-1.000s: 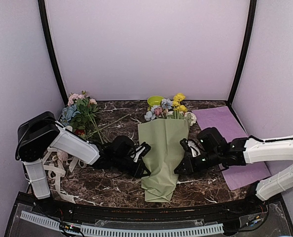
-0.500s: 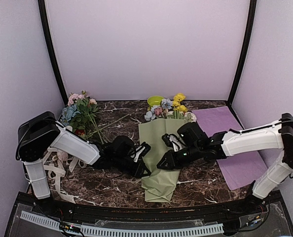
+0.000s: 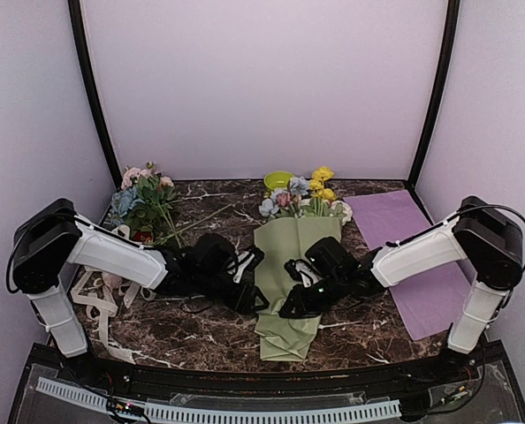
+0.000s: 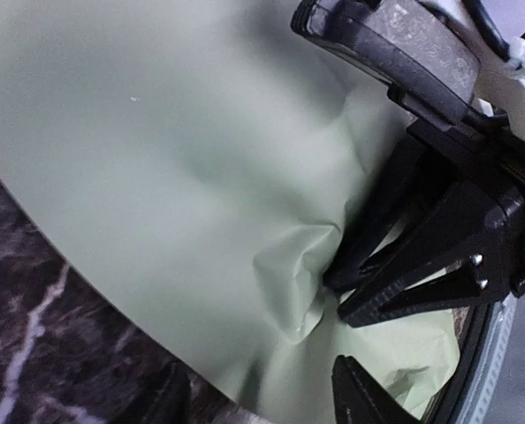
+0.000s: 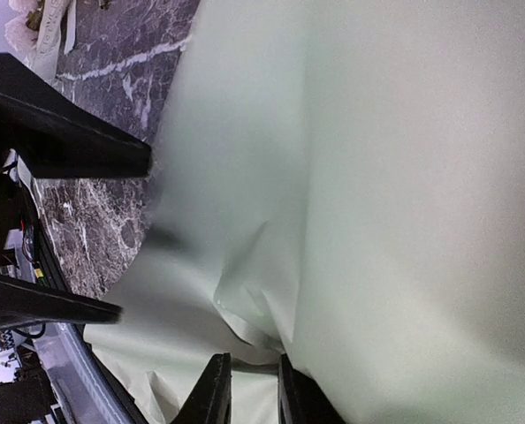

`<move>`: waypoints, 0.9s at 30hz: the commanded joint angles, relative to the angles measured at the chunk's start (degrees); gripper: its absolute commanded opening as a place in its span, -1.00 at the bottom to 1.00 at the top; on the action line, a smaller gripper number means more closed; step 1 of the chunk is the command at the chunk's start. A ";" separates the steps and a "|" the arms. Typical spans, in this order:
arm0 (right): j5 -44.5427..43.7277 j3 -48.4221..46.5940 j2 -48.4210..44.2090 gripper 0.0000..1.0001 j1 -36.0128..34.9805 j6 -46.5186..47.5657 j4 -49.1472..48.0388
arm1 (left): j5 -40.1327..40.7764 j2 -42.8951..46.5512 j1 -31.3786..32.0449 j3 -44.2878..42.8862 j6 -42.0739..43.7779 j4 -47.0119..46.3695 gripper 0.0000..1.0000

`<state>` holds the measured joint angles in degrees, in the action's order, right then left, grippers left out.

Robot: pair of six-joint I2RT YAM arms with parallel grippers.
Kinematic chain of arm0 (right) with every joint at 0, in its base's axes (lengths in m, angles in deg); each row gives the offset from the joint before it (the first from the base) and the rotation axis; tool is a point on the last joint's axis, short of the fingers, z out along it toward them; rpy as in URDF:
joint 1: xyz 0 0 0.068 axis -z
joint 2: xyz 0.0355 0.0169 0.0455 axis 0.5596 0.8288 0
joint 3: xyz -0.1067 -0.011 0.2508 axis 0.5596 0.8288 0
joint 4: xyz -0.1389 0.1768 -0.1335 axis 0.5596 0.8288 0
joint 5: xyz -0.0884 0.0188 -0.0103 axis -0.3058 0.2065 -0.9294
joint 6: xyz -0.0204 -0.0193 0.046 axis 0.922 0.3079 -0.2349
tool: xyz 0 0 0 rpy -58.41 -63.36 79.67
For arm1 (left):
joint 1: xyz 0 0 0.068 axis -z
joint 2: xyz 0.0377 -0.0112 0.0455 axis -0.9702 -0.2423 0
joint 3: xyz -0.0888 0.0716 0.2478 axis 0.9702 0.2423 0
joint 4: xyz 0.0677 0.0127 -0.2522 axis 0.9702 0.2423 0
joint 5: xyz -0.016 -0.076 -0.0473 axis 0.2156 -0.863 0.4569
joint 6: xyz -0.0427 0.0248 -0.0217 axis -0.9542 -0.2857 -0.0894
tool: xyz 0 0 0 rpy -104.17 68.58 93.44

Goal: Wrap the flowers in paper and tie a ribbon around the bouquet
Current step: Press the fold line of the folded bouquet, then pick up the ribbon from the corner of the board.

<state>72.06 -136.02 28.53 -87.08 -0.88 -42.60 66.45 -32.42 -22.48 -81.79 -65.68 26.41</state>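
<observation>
Left end effector (image 3: 256,283) sits open, its two tips well apart, low at the left edge of the bouquet (image 3: 291,256); nothing is clamped, and the sage-green paper (image 4: 183,159) spreads just ahead of it. Over to the right end effector (image 5: 252,386): tips drawn close together with a fold of that paper pinched between them, a small pucker bunched up right at the grip, on the lower half of the cone. The left wrist view shows it plainly, the right's black fingers (image 4: 422,291) pressing into the crease. The two end effectors face each other across the wrap, near but apart. The bouquet lies flat mid-tabletop (image 3: 209,340), narrow end toward the arm bases, and the yellow, blue and pink flowers (image 3: 311,190) poke out at the far, wide end. Off left, the cream ribbon (image 3: 99,305) lies in loose loops by the left arm's base, with a leafy cluster (image 3: 143,199) behind it. A purple sheet (image 3: 395,221) lies flat on the right, the right arm stretching over it
</observation>
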 commanded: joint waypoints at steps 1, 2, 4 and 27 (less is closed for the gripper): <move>-2.64 1.95 1.18 -0.60 0.41 0.02 2.05 | 7.95 9.59 -1.68 -3.62 4.46 13.62 0.21; -3.01 1.67 0.98 -0.60 0.41 0.30 2.61 | 9.84 11.03 -2.70 -4.45 4.68 16.60 0.24; -3.69 0.80 0.89 -0.60 0.18 0.95 3.73 | 13.99 13.35 -5.64 -5.82 3.67 22.80 0.26; -3.86 -2.15 2.17 -0.60 -0.69 4.83 8.30 | 31.42 26.02 -26.83 7.18 -9.55 43.45 0.06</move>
<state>70.55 -138.10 28.57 -87.72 3.25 -38.39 93.73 -10.72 -49.34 -76.55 -73.05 65.51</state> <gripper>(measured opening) 0.202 0.529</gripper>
